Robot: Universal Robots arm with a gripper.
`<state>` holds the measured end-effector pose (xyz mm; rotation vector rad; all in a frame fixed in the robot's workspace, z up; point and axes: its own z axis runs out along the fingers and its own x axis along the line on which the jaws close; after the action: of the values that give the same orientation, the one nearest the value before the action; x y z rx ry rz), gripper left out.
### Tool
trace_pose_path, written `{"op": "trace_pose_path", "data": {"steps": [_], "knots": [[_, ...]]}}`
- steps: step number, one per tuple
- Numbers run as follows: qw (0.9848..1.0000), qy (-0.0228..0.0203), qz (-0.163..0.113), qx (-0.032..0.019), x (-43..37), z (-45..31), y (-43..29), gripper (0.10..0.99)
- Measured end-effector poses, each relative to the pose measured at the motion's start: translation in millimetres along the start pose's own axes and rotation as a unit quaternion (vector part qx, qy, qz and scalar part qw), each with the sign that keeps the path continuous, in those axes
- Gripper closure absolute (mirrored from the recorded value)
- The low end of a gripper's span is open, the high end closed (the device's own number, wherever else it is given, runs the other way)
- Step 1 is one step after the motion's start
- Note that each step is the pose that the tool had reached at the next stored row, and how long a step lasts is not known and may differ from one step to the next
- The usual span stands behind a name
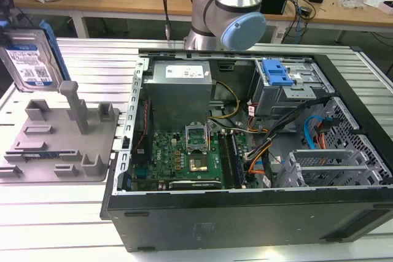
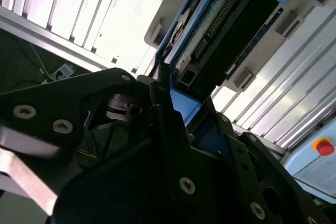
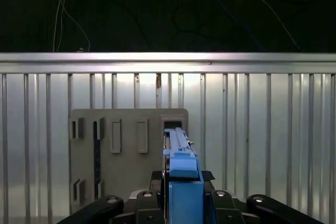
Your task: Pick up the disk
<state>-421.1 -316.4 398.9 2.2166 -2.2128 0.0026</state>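
Disk (image 1: 27, 65): silver drive with white-and-blue label and blue edging, held on edge in the air above the grey holder (image 1: 58, 142) at the exterior view's left, clear of its upright posts; in the first wrist view its blue edge (image 3: 181, 169) runs up from between the black fingers (image 3: 144, 205). Tool (image 2: 176, 111): closed onto the disk's lower end, circuit-board side (image 2: 220, 30) visible in the second wrist view. Surroundings: ribbed metal counter (image 1: 73, 213), open computer case (image 1: 245, 151) with blue bracket (image 1: 276, 73) inside, beside the holder.
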Motion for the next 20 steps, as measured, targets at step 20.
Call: {"op": "trace_pose_path", "data": {"steps": [20], "knots": [[1.0, 0.0001, 0.0, -0.0001, 1.0, -125.5, 0.7, 0.722]]}}
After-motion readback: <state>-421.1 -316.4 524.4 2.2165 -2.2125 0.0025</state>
